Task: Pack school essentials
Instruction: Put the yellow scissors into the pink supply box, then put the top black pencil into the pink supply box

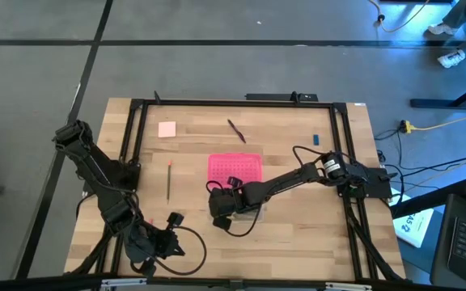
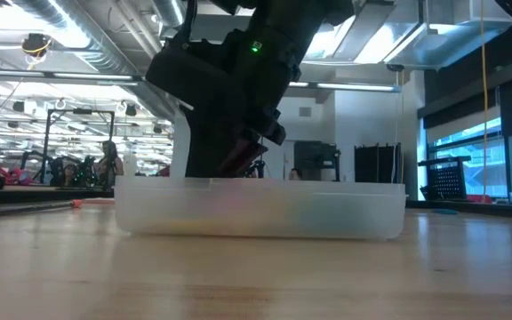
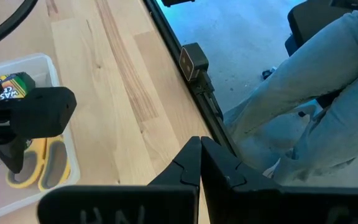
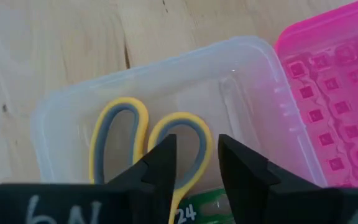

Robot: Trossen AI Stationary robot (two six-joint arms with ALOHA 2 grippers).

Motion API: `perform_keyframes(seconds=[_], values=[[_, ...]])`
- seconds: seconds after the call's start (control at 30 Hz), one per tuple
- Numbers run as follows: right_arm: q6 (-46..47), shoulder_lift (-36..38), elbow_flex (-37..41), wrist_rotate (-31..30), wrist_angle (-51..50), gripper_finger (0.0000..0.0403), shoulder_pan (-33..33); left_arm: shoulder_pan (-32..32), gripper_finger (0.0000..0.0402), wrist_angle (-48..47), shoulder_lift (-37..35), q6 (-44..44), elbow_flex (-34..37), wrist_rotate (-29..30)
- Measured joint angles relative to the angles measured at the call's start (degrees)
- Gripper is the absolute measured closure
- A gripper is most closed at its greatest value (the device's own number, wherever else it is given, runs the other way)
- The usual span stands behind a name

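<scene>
A clear case stands on the table with its pink lid lying beside it on the far side. Yellow-handled scissors lie flat on the case's floor, and a yellow-green crayon box lies next to them. My right gripper points down into the case, open, its fingers on either side of the rim of one scissor handle loop. My left gripper waits shut over the table's near left part, with nothing in it. My right gripper has its fingers apart over the rim of one yellow handle loop, coming from above and slanting down. The scissors lie on the case's floor. I cannot tell whether the fingertips touch the loop.
A pale pink pad and a dark pen lie near the far edge, a pencil left of the lid, a small blue piece at the far right. A person's legs show beyond the table edge.
</scene>
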State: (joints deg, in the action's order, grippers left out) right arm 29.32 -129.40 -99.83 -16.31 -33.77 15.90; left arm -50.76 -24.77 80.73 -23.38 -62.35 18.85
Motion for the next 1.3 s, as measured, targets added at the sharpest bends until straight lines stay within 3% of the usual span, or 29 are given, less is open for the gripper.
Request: perform_keyframes(seconds=[0.27, 0.6, 0.87, 1.0, 1.13, 1.3], values=[[-1.87, 2.65, 0.00, -0.13, -2.78, 0.0270, 0.32, 0.00, 0.0401, -0.05, 0.00, -1.25, 0.00, 0.00], [-4.50, 12.55, -0.02, -8.41, -8.76, 0.0270, 3.73, 2.72, 0.0401, -4.57, -1.35, -21.42, 0.00, 1.62], [-8.93, 21.23, -0.07, -9.55, -9.48, 0.0270, 5.34, 9.28, 0.0401, -15.32, -7.38, -38.28, 0.00, 2.82], [-14.51, 25.23, -0.07, -9.60, -11.59, 0.0270, 5.31, 13.25, 0.0401, -24.57, -10.59, -53.93, -0.08, 2.35], [-21.48, 28.92, -0.04, -9.71, -12.68, 0.0270, 5.15, 17.86, 0.0401, -38.87, -12.48, -70.60, -0.09, -2.52], [-24.57, 32.94, -0.04, -9.64, -12.84, 0.0270, 4.72, 23.15, 0.0401, -50.90, -14.10, -73.63, -0.04, -3.98]])
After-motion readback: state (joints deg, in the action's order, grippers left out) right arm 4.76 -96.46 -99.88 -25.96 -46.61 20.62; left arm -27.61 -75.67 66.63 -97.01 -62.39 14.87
